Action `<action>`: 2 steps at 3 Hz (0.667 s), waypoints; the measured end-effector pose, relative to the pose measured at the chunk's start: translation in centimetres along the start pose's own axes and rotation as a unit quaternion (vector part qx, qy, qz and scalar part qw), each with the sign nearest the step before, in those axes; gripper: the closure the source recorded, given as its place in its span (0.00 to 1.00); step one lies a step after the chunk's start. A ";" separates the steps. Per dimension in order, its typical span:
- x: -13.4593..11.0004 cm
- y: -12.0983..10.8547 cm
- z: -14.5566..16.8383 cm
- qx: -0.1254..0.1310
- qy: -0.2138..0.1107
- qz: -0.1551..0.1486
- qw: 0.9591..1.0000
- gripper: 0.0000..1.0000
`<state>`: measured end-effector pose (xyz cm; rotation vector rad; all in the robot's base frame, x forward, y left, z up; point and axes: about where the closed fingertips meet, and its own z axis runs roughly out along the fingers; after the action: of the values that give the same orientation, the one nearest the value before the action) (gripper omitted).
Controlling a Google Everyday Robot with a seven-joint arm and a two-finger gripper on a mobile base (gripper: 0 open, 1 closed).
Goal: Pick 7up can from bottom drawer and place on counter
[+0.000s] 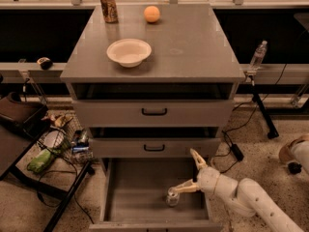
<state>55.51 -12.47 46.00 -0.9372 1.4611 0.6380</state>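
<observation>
The 7up can (172, 196) stands upright on the flat grey floor of the open bottom drawer (135, 187), near its front right. My gripper (188, 173) reaches in from the right on a white arm. It is open: one finger (196, 157) points up toward the middle drawer front, the other finger (185, 187) points left, its tip right beside the can's top. It holds nothing. The counter (193, 47) is the grey cabinet top above.
On the counter stand a white bowl (129, 51), a brown-gold can (109, 6) and an orange ball (151, 14). Two black-handled drawers (154, 112) are above the open one. A black stand with cluttered items (53, 149) is at left, and a water bottle (257, 57) at right.
</observation>
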 end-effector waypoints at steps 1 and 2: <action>3.5 1.2 -0.1 0.001 0.005 0.007 1.000 0.00; 3.5 1.2 -0.1 0.001 0.005 0.007 1.000 0.00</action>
<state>54.63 -12.54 42.37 -0.9318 1.4770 0.6430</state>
